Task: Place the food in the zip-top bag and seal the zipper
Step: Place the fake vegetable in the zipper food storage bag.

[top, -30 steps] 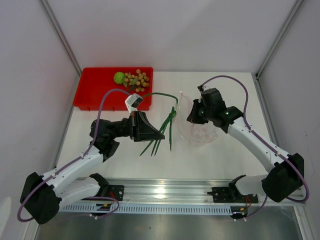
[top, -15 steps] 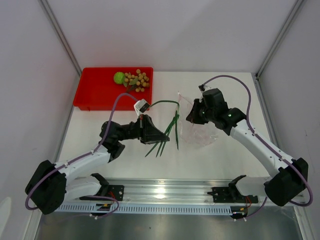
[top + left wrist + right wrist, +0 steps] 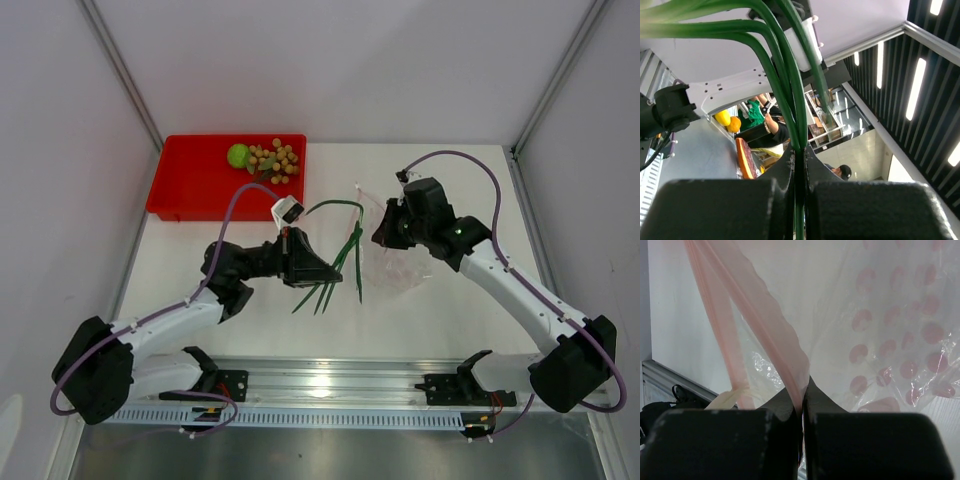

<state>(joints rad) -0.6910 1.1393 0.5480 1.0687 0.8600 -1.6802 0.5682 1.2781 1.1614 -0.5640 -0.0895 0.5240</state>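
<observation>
Green leaves (image 3: 790, 90) are pinched in the left gripper (image 3: 799, 156). Its jaws are pressed together on the stems, and the long ends fan out free above the table (image 3: 460, 180), just beside the bag (image 3: 400, 268). The right gripper (image 3: 802, 390) has its jaws closed on the pink zipper (image 3: 765, 322), on one lip of the mouth only. The other lip hangs apart from it, so the mouth seems partly open. The clear film falls crumpled below.

The leaves look very light and limp. I think they will bend and spread, and the tips can catch on the lip, so a hold near the stem ends, as now, is good. The bag is thin and probably slippery, with no stiffness. Only the zipper strip has some body, so it is the right place to hold.

The lime (image 3: 238, 155) and the brown fruits (image 3: 274, 160) lie in the red tray (image 3: 190, 190), well apart from the bag. The lime seems firm and may roll, so I would grip it across the middle. The bunch looks delicate, and single fruits may drop off, so it needs a gentle grip.
</observation>
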